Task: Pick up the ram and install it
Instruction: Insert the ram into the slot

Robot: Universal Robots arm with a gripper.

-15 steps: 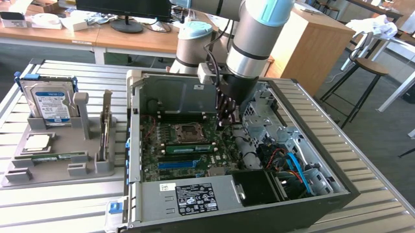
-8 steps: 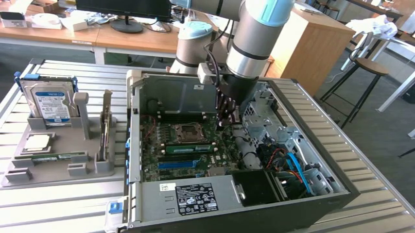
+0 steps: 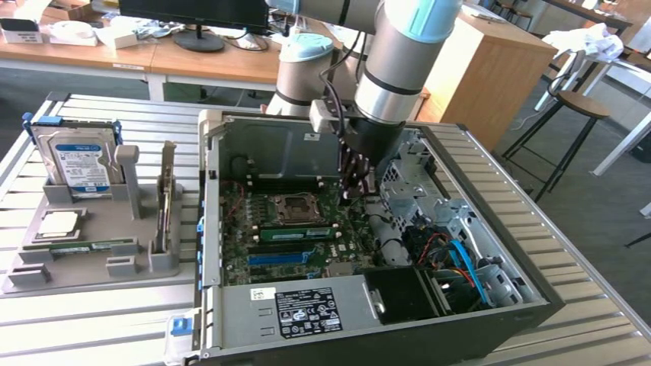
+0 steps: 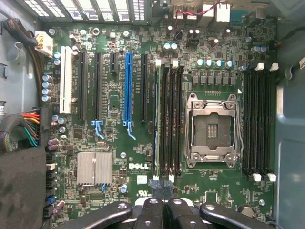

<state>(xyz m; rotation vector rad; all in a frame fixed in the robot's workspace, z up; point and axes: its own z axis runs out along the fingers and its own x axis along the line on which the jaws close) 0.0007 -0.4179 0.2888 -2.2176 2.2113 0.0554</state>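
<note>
Gripper point(image 3: 352, 197) hung inside the open computer case point(image 3: 236, 141), on an arm point(image 3: 392, 69) that extended in from twelve o'clock of the exterior view. Its fingers point(image 4: 151, 210) were drawn together, with no gap seen between the tips and nothing seen held in them.

Ram point(image 3: 295, 232) stood on edge in a slot on the motherboard point(image 3: 236, 236). It sat just at six o'clock of the processor socket point(image 3: 295, 204) and at twelve o'clock of the blue slot point(image 3: 285, 258). Gripper tips sat above the ram's three o'clock end; contact between the two could not be confirmed.

In the wrist view the ram point(image 4: 156, 119) appeared edge-on as a thin pale line. It occupied the slot of its bank lying furthest from the socket point(image 4: 209, 126), and its near end lay just short of the gripper point(image 4: 160, 186).

Outside the case, at nine o'clock, a grey tray point(image 3: 97, 225) carried a hard drive point(image 3: 76, 156) standing upright and a square silver chip point(image 3: 59, 223) lying flat.
</note>
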